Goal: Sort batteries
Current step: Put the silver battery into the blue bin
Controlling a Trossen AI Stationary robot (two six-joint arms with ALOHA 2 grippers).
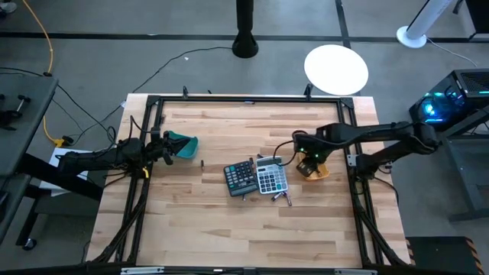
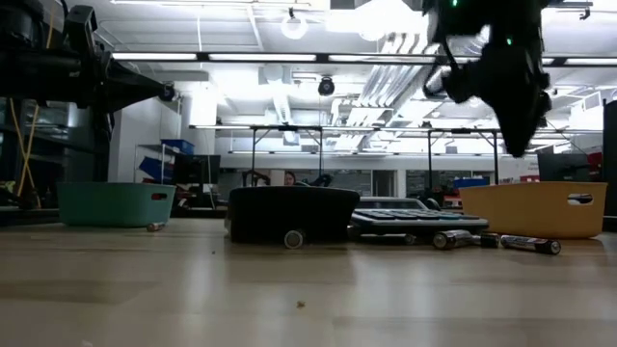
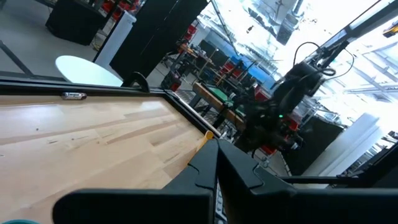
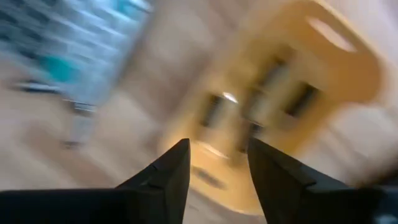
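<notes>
Several batteries lie loose on the wooden table: two [image 1: 283, 198] [image 2: 528, 244] near the grey calculator [image 1: 272, 178], one [image 2: 294, 238] in front of the dark calculator [image 1: 240, 177], and one [image 1: 202, 163] near the teal tray [image 1: 185, 145]. My right gripper [image 4: 217, 143] hangs open over the yellow tray [image 1: 316, 171], pointing down, with nothing between its fingers. In the blurred right wrist view, dark batteries [image 4: 301, 96] lie inside the yellow tray [image 4: 348, 68]. My left gripper [image 3: 216, 149] is shut and level, beside the teal tray at the table's left.
The two calculators lie side by side at mid-table, between the trays. A black frame [image 1: 252, 100] runs around the tabletop. The near half of the table [image 1: 244, 237] is bare wood. A white round disc [image 1: 336, 69] lies beyond the far edge.
</notes>
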